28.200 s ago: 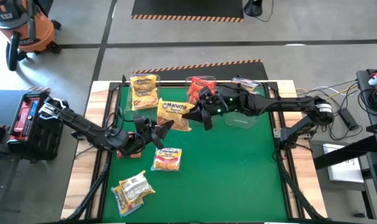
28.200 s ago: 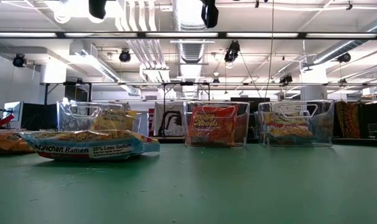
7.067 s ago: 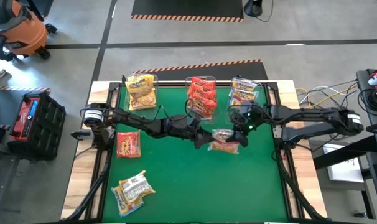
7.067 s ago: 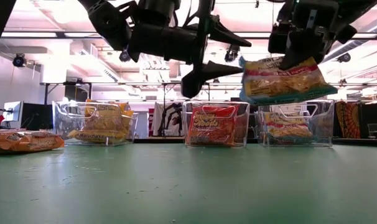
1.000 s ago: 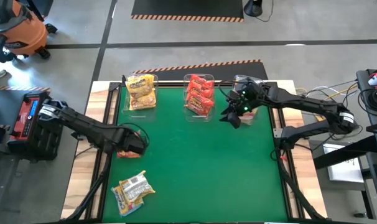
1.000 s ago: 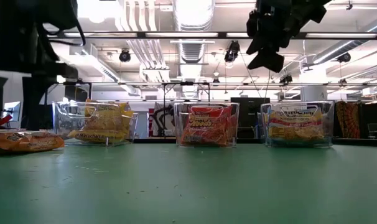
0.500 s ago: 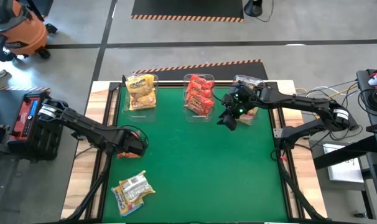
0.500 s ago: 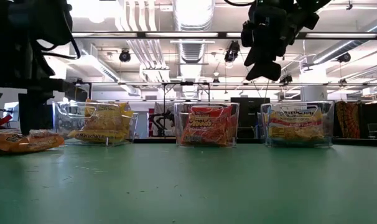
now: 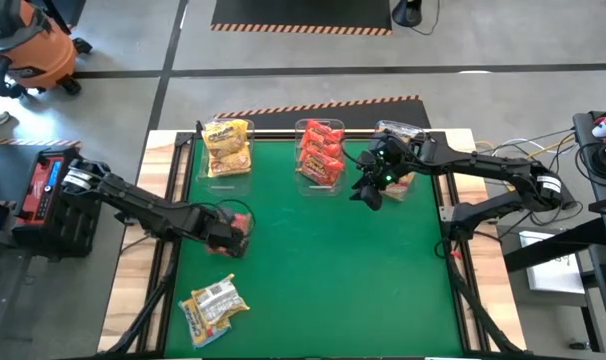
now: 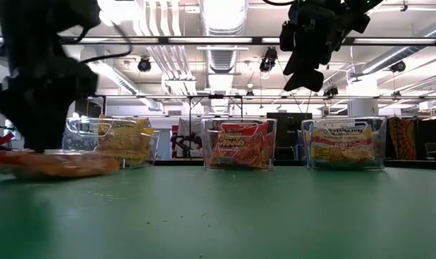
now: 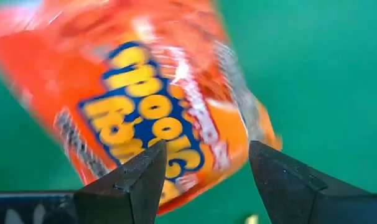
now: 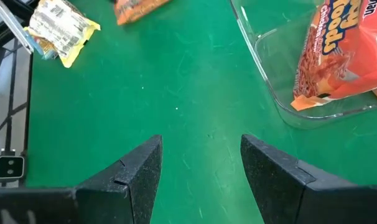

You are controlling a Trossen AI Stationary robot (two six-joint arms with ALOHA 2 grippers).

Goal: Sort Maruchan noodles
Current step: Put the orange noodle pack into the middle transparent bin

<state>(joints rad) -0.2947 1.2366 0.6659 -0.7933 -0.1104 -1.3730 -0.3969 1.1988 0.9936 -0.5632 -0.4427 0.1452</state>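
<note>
Green worktop: your left gripper, near the left edge, is part open over a red packet, right gripper spread and empty by the back bins; next, carry it to the red bin.

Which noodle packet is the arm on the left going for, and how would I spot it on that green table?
Start at the green table and go to its left side, about halfway down. There the left gripper is at a red-orange packet with blue and yellow lettering. The only other loose packets, nearer the front corner, are a pale yellow and silver one on top of a blue and yellow one, and every other packet sits in a clear bin.
</note>
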